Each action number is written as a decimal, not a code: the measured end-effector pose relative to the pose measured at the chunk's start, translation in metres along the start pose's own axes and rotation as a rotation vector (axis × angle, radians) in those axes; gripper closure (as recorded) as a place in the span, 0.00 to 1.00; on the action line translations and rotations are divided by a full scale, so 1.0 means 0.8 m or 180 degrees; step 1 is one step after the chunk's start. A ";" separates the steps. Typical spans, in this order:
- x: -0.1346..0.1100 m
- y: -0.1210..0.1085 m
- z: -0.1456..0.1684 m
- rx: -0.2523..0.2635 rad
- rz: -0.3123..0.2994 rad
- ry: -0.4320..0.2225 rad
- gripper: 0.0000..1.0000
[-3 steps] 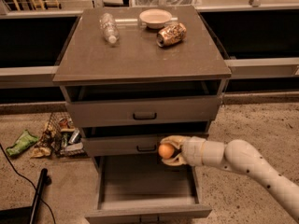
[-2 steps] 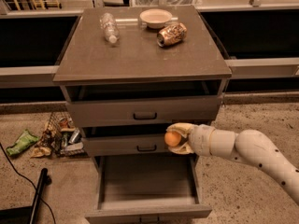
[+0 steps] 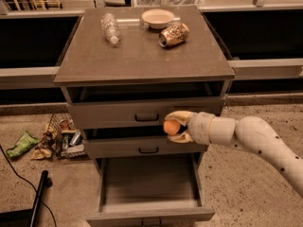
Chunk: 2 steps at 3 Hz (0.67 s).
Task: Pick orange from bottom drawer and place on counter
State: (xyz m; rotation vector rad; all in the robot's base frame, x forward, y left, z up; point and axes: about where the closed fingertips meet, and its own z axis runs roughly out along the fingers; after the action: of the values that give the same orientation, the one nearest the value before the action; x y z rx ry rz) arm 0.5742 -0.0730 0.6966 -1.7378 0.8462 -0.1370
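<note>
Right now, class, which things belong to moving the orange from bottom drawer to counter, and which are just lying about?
Job: orange, gripped by the hand in front of the upper drawers; open bottom drawer; counter.
Lying about: bottle, bowl and crushed can on the counter; litter on the floor.

No legible text anywhere
</note>
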 end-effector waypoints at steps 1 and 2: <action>0.000 -0.074 -0.012 0.0074 -0.0370 0.0009 1.00; 0.000 -0.075 -0.012 0.0076 -0.0369 0.0009 1.00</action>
State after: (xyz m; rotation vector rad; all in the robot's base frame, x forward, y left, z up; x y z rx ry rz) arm 0.5970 -0.0748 0.7528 -1.7647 0.7431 -0.2261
